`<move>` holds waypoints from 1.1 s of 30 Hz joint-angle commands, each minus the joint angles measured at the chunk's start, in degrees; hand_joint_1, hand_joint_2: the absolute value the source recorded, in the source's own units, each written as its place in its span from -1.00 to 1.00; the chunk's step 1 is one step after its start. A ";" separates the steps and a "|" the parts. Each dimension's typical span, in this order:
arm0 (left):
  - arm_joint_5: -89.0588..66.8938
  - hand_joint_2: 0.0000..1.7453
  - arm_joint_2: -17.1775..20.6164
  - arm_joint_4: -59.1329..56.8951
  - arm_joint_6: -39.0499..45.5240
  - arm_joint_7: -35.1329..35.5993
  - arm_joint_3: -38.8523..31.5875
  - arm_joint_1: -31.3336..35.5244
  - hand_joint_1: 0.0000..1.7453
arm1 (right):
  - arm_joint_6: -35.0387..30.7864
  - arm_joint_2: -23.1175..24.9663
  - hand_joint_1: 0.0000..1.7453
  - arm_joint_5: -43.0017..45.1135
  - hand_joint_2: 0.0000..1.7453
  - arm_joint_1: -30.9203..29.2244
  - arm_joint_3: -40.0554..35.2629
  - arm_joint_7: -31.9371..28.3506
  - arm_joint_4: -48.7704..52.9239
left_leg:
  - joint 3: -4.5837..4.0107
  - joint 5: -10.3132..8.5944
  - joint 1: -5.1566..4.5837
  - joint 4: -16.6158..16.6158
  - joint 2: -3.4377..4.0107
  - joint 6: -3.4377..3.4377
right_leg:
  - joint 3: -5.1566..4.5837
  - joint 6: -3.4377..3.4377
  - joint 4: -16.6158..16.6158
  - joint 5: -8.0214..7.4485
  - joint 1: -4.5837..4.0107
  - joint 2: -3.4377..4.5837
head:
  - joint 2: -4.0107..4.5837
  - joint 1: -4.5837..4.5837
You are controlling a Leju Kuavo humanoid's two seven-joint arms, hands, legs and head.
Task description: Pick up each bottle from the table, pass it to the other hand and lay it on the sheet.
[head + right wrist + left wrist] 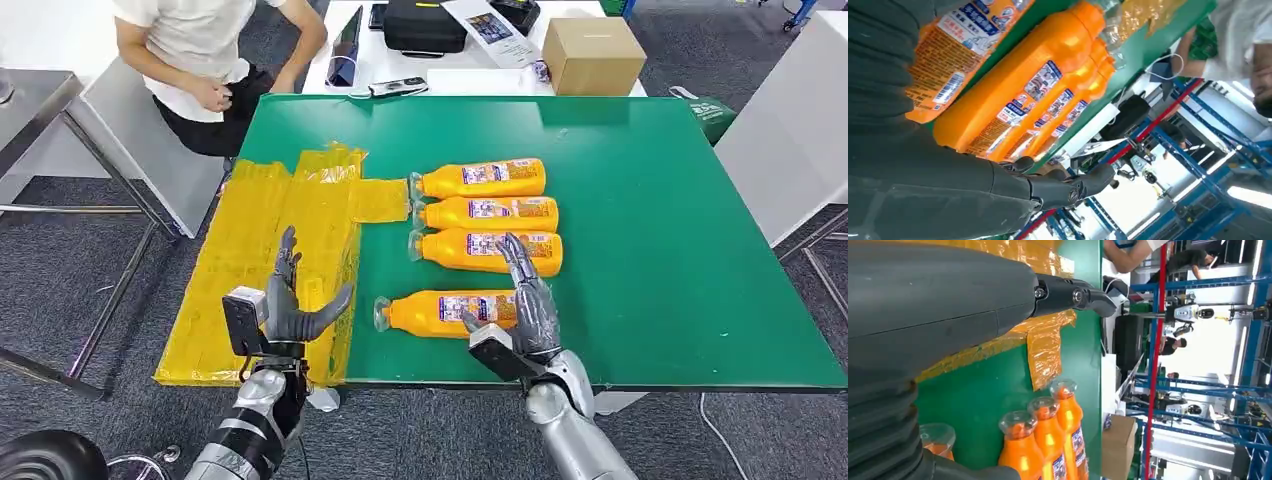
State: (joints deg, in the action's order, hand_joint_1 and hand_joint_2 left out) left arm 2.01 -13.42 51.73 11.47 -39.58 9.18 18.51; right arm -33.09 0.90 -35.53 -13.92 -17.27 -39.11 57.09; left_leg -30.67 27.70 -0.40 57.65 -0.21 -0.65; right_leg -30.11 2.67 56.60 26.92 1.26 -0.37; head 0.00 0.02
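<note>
Four orange bottles are lying on their sides on the green table [650, 200]: three in a row, touching, and the nearest bottle [445, 312] apart from them, all beside the yellow sheet [270, 250]. We are hovering our right hand [530, 300] over the nearest bottle's base end, fingers spread, holding nothing. Our left hand [295, 305] is hanging above the sheet, fingers apart and empty. A person [205, 50] is sitting at the far corner.
</note>
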 commanded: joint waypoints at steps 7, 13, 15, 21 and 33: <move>-1.20 1.00 -0.60 8.66 0.92 2.10 4.30 -1.46 -1.00 | 3.00 -6.45 -1.00 -12.08 1.00 -5.07 -2.67 6.15 0.61 | -0.24 -0.02 0.06 0.20 0.08 0.05 | -0.18 -0.11 0.07 -0.08 -0.07 0.09 | 0.00 0.00; -1.12 1.00 -0.61 8.48 0.83 2.62 5.28 -1.06 -1.00 | 5.66 -6.82 -1.00 -11.91 1.00 -5.30 -3.86 6.07 -1.02 | -0.18 -0.04 0.05 0.17 -0.02 0.04 | -0.09 -0.01 0.02 -0.10 -0.05 -0.01 | 0.00 0.00; -1.17 1.00 -0.66 7.89 0.70 2.58 5.67 -0.55 -1.00 | 6.79 -7.98 -1.00 -13.13 1.00 -5.87 -5.03 5.92 -2.42 | -0.15 -0.03 0.04 0.16 0.03 0.04 | -0.09 0.00 0.02 -0.11 -0.05 0.05 | 0.00 0.00; -1.61 1.00 -0.89 7.11 0.99 2.43 6.41 -0.16 -1.00 | 8.79 -8.59 -1.00 -11.71 1.00 -6.15 -4.49 4.94 -4.00 | -0.19 -0.04 0.07 0.18 0.00 0.05 | -0.09 -0.02 0.00 -0.12 -0.07 0.01 | 0.00 0.02; -1.82 1.00 -1.17 5.79 0.76 2.65 7.97 1.01 -1.00 | 16.12 -8.77 -1.00 -8.49 1.00 -4.73 -5.54 2.02 -5.64 | -0.20 -0.06 0.13 0.21 -0.05 0.08 | -0.06 -0.06 -0.04 -0.15 -0.14 -0.04 | 0.00 0.02</move>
State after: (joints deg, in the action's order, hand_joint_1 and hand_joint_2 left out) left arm 0.28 -14.86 60.76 12.37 -37.40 15.41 16.47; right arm -19.12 -6.67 -44.37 -17.01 -20.09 -36.28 56.22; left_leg -30.76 27.70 -0.40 57.80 -0.22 -0.66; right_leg -30.13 2.75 56.60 26.86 1.26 -0.37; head 0.00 0.04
